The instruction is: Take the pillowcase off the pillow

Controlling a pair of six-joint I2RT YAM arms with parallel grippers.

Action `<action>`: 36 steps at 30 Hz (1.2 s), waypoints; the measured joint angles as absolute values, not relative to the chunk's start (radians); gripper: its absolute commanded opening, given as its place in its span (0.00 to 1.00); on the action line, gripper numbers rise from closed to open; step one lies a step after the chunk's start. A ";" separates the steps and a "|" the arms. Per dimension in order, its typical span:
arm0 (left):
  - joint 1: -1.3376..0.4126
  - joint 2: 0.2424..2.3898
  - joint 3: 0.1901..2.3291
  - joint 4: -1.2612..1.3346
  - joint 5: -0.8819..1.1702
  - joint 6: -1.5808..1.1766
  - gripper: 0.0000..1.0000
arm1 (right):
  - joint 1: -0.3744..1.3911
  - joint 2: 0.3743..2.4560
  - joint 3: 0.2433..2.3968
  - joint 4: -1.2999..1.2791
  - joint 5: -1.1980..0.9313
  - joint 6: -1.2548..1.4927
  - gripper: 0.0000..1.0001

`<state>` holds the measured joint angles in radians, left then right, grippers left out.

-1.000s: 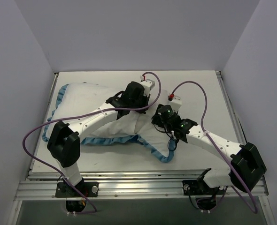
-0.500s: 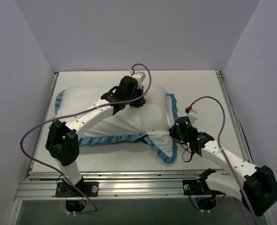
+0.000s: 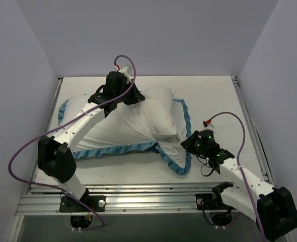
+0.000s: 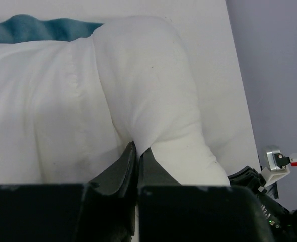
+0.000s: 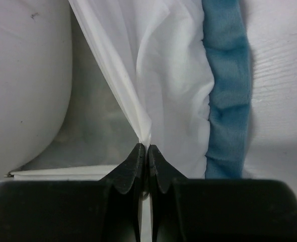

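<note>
With left gripper (image 4: 137, 146) pinched tight on the white cloth at the pillowcase's opening edge and right gripper (image 5: 144, 147) closed on a thin white fold of the pillowcase (image 5: 163, 75) beside its blue ruffle, judged the job roughly half done. Saw one end of the pillow poking out toward the right side of the table (image 3: 214, 96), the rest apparently inside the cover and left to pull free.

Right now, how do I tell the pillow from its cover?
Look at the cloth heap on the table. The pillow is the puffy end poking out at the right side, beyond the left gripper. It is plain white and stuffed, while the pillowcase around it is thin with a blue ruffle.
</note>
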<state>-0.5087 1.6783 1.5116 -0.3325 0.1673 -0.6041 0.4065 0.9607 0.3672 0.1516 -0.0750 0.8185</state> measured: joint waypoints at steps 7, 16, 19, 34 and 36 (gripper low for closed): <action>-0.493 1.661 1.512 -0.330 0.197 -0.653 0.02 | 0.381 0.949 0.364 0.189 -0.155 0.780 0.11; -0.617 1.663 1.512 -0.299 0.197 -0.621 0.62 | 0.378 0.927 0.535 0.001 -0.138 0.644 0.63; -0.649 1.618 1.495 -0.304 0.154 -0.603 0.85 | 0.373 0.899 0.646 -0.081 -0.096 0.596 0.79; -0.526 1.104 1.113 -0.578 -0.232 -0.629 0.95 | 0.505 1.205 0.871 -0.090 -0.169 0.434 0.79; -0.475 1.144 1.024 -0.581 -0.223 -0.645 0.95 | 0.556 1.270 0.871 -0.072 -0.156 0.426 0.46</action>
<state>-0.4751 1.1439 1.0241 -0.5812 -0.2234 -0.6445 0.5564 1.2697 0.8715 -0.0715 -0.1562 0.4255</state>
